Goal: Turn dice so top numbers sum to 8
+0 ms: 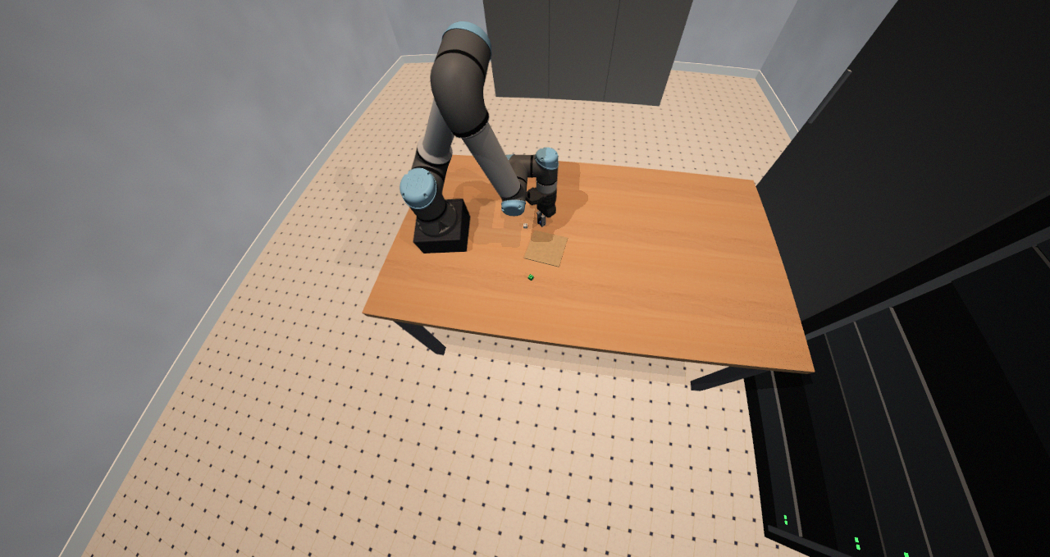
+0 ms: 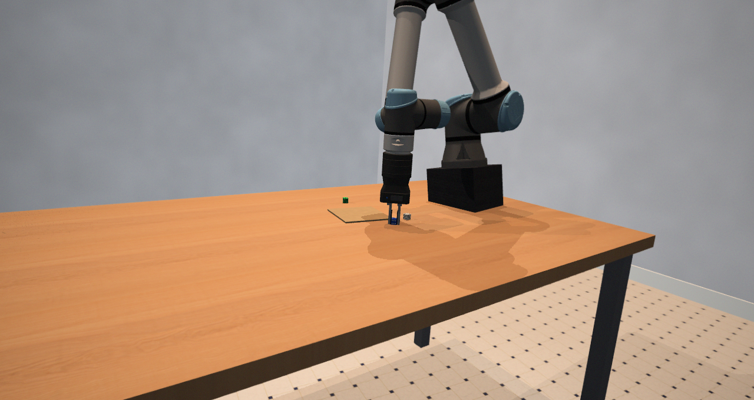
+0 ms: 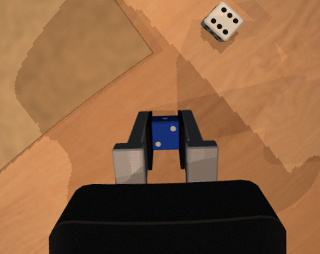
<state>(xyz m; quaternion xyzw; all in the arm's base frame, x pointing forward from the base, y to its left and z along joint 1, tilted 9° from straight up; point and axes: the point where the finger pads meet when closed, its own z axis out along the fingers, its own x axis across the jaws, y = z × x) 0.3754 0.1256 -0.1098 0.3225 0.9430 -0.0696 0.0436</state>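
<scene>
My gripper [image 3: 165,128] [image 2: 393,218] [image 1: 541,221] is down at the table and shut on the blue die [image 3: 165,134] [image 2: 393,221], whose top shows two pips. The die sits on bare wood just off the corner of the tan mat [image 3: 46,52] [image 2: 354,212] [image 1: 545,249]. A white die [image 3: 222,21] [image 2: 407,216] [image 1: 525,225] with six on top lies on the wood a short way from the gripper, off the mat. A green die [image 1: 530,277] [image 2: 345,199] lies on the wood on the mat's other side, also off it. The mat lies flat and bare.
The robot's black base block [image 1: 440,229] [image 2: 463,187] stands on the table [image 1: 660,275] close to the dice. Dark cabinets [image 1: 917,149] stand along the table's right side.
</scene>
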